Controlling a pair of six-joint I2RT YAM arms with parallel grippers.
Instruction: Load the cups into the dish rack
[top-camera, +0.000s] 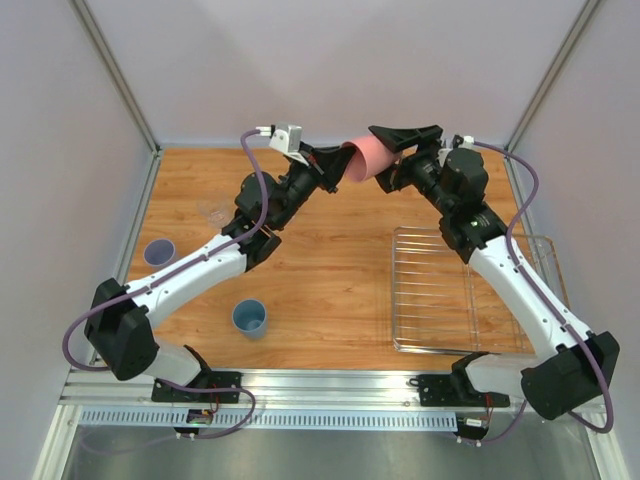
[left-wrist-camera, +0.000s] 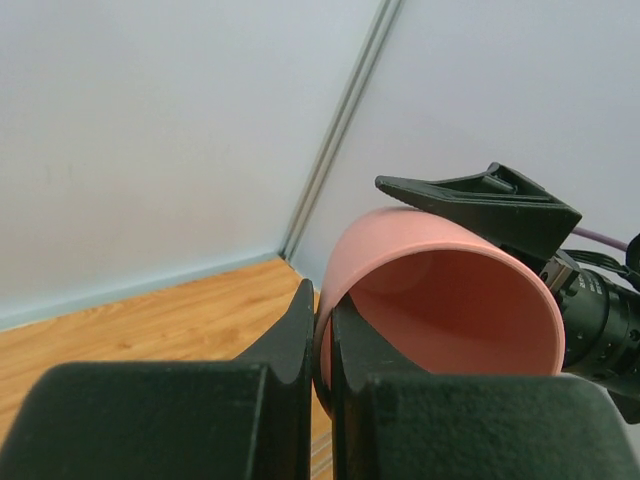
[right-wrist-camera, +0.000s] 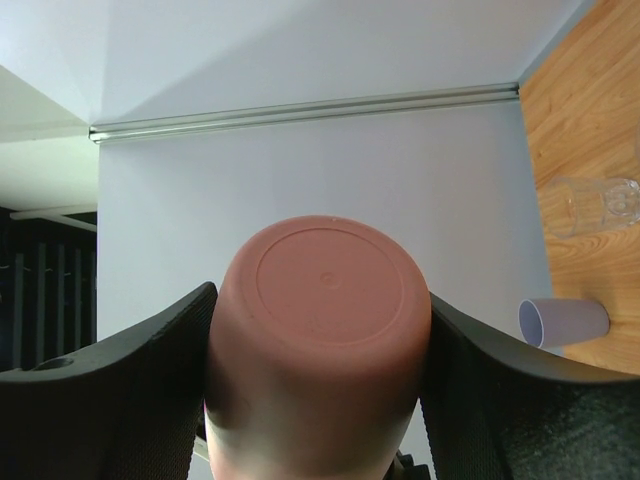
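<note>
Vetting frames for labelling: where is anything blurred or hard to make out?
Left wrist: its own fingers are soft foreground blur, the pink cup sharper. Right wrist: the glass tumbler is faint against the wooden table. Top external: evenly lit, sharp throughout.

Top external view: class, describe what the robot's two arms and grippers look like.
Both the left arm and right arm have white tubular links with bulky black joint housings. A purple cable loops along each. The left gripper and right gripper have black tapering fingers.
</note>
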